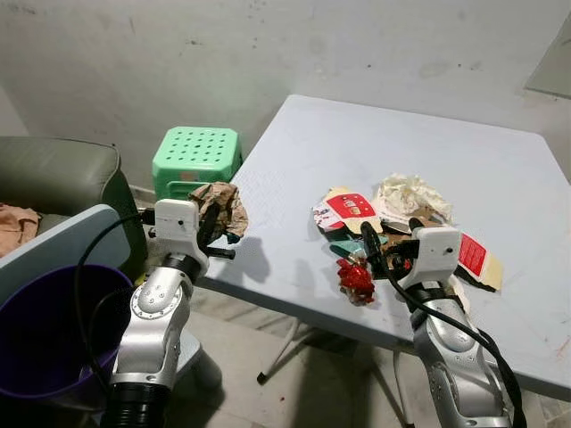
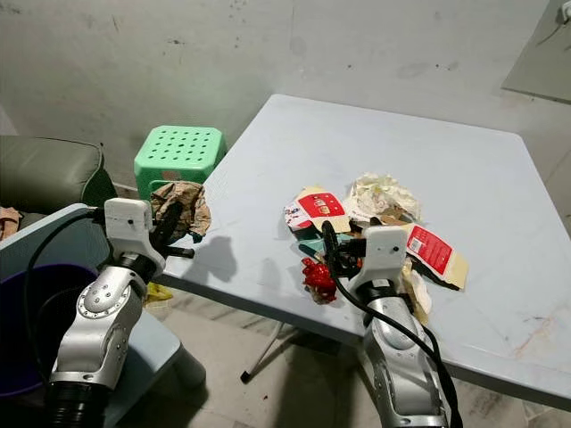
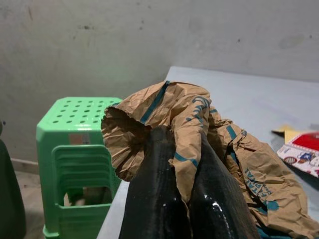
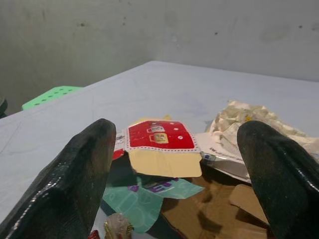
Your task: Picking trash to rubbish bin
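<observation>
— Brown crumpled paper bag (image 3: 199,134) with teal print, who has it?

— The left gripper (image 3: 192,164). Its two black fingers (image 3: 149,199) are pressed together on a fold of the bag, and the bag hangs over them, raised above the near left corner of the grey table (image 1: 500,169). Just beyond that gripper stands a green plastic stool (image 1: 196,156) against the wall.

— And the bin?

— A purple rubbish bin (image 1: 40,339) sits low, behind and to the outer side of the left arm, well apart from the held bag.

— What about the other arm?

— The right gripper (image 4: 182,164) hovers low over the pile of trash on the table, fingers (image 4: 75,184) spread wide and holding nothing. Between and just ahead of them lie a red and cream carton piece (image 4: 159,144) and a teal wrapper (image 4: 144,199). A crumpled white paper (image 4: 259,119) lies further ahead, towards its right finger. A shiny red wrapper (image 1: 357,278) sits beside the gripper on the side nearer the left arm, at the table's near edge.
</observation>
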You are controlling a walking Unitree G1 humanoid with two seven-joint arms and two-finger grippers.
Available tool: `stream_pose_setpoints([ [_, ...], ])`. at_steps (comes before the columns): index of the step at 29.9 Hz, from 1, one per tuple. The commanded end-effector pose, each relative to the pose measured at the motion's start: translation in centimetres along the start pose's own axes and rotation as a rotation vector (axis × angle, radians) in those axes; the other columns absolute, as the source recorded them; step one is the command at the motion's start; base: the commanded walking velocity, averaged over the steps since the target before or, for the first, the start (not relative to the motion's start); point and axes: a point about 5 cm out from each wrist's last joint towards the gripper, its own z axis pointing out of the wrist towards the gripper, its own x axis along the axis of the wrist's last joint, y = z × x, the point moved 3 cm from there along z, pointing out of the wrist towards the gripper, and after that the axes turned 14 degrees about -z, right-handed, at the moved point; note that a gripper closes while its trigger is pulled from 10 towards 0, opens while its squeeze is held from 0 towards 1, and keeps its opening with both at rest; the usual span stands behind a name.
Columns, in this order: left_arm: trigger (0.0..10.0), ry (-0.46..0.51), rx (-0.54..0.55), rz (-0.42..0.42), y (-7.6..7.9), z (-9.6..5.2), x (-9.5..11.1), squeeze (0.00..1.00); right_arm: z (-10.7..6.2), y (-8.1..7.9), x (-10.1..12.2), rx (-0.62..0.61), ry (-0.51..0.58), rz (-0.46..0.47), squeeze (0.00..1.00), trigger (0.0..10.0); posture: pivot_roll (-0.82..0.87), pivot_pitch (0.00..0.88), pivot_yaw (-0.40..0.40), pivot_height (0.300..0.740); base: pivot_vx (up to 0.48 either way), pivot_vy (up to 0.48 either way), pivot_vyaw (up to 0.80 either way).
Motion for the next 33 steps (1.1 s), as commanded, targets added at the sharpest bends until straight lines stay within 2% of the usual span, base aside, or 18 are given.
stream_pose_setpoints([
  [1, 10.0, 0.022, -0.019, 0.001, 0.31, 0.19, 0.85, 0.00, -0.05, 0.46, -0.10, -0.014, 0.002, -0.021, 0.00, 10.0, -0.01, 0.000, -0.054, 0.740, 0.000, 0.000, 0.00],
  [8, 10.0, 0.021, -0.022, -0.047, 0.49, 0.55, 1.08, 0.00, 0.02, 0.64, -0.09, -0.010, 0.010, -0.025, 0.00, 10.0, -0.01, 0.000, -0.055, 0.740, 0.000, 0.000, 0.60],
  [23, 10.0, -0.004, -0.007, -0.073, -0.04, 0.84, 0.73, 0.00, -0.25, 0.07, -0.32, 0.027, 0.008, -0.025, 0.00, 10.0, -0.01, 0.000, -0.066, 0.740, 0.000, 0.000, 0.80],
  [33, 10.0, -0.001, 0.000, -0.085, -0.04, 1.01, 0.84, 0.00, -0.17, -0.25, -0.34, 0.052, 0.007, -0.026, 0.00, 10.0, 0.00, 0.000, -0.073, 0.740, 0.000, 0.339, 0.80],
])
